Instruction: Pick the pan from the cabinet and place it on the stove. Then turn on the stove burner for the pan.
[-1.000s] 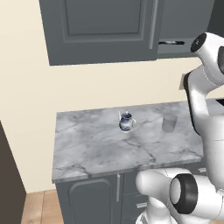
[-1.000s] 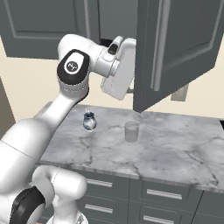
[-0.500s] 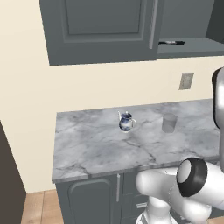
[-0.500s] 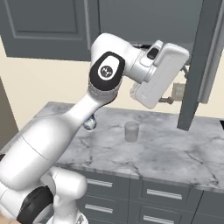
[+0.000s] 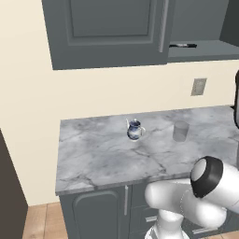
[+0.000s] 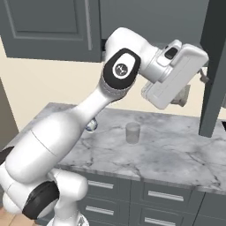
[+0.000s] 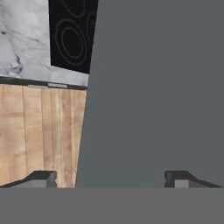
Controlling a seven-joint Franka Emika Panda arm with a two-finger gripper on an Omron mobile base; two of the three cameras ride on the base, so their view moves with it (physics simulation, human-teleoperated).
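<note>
Up at 1 o'clock in the left base view, the pan (image 5: pixel 183 45) is seen lying on the inner shelf of the cabinet (image 5: pixel 112 32): only a thin, dark, nearly black sliver of it is shown, flat and low, too small for its handle to be told apart. The cabinet is matte dark grey, with panelled doors and a slim grey bar handle; 1 door (image 6: pixel 215 66) is swung open and is seen edge-on at 3 o'clock in the right base view. Below, a veined grey marble counter (image 5: pixel 93 154) is spread out, smooth and polished. On it 2 small things are counted: 1 rounded blue-and-white jug (image 5: pixel 134 130) near the middle and 1 clear cylindrical glass (image 5: pixel 180 131) toward 3 o'clock of it, apart. In the hand view the gripper (image 7: pixel 111 179) is shown with its 2 dark fingertips spread wide, nothing between them, facing a flat grey door panel. At 11 o'clock there, the stove (image 7: pixel 72 37) is glimpsed: black glass with thin concentric rings, above a wooden plank floor (image 7: pixel 41 131).
</note>
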